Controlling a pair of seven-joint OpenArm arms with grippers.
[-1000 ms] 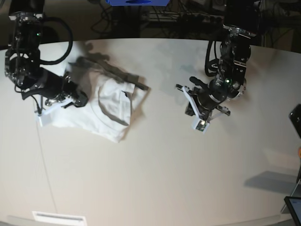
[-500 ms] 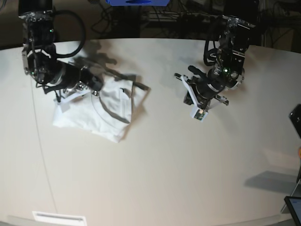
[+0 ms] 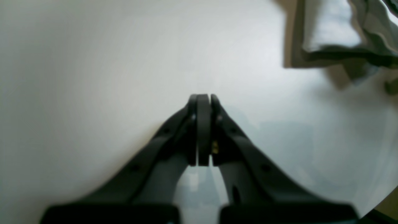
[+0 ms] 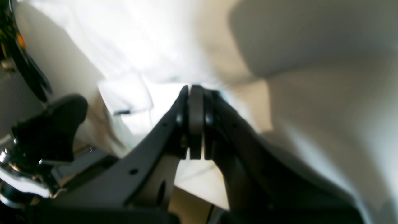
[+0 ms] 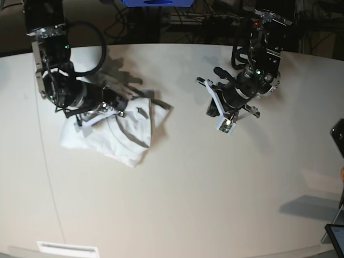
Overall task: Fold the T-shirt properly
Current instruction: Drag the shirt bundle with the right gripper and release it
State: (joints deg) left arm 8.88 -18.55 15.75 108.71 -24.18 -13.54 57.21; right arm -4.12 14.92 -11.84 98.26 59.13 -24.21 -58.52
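Observation:
The white T-shirt (image 5: 126,145) lies bunched and partly folded on the left half of the table (image 5: 188,188). My right gripper (image 5: 120,105) holds its cloth above the table, with the fingers pressed together. In the right wrist view the shut right gripper (image 4: 194,90) points at blurred white cloth of the T-shirt (image 4: 124,46), and cloth is pinched at the fingertips. My left gripper (image 5: 214,110) stands over bare table to the right of the shirt. The left wrist view shows the left gripper (image 3: 203,96) shut and empty, with the T-shirt (image 3: 329,28) at the top right.
A dark flat device (image 5: 338,137) sits at the table's right edge and another (image 5: 336,239) at the lower right corner. A white label (image 5: 67,248) lies at the front left edge. Cables and a blue object (image 5: 156,2) are behind the table.
My right arm has swung rightwards from the shirt's left edge to its upper middle, and the cloth shifted slightly. The left arm has drawn back a little towards the far edge.

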